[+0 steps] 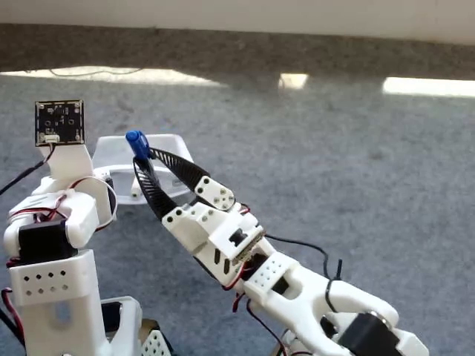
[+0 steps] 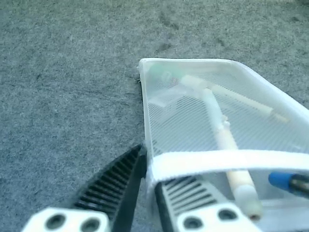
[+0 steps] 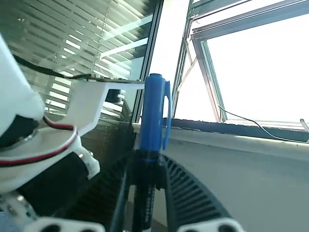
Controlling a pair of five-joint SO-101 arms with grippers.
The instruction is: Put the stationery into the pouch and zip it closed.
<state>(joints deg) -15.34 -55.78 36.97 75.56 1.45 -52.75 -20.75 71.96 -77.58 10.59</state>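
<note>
Right hand (image 1: 146, 157) clamps the blue-capped pen (image 1: 136, 142) at the mouth of the mesh pouch (image 1: 111, 152), whose rim the left hand (image 2: 149, 166) pinches. Loading looks unfinished; next the pen should slide inside, zipping after.

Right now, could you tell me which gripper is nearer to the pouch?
Left. The left gripper grips the pouch at its rim; the right gripper holds a blue pen above it.
</note>
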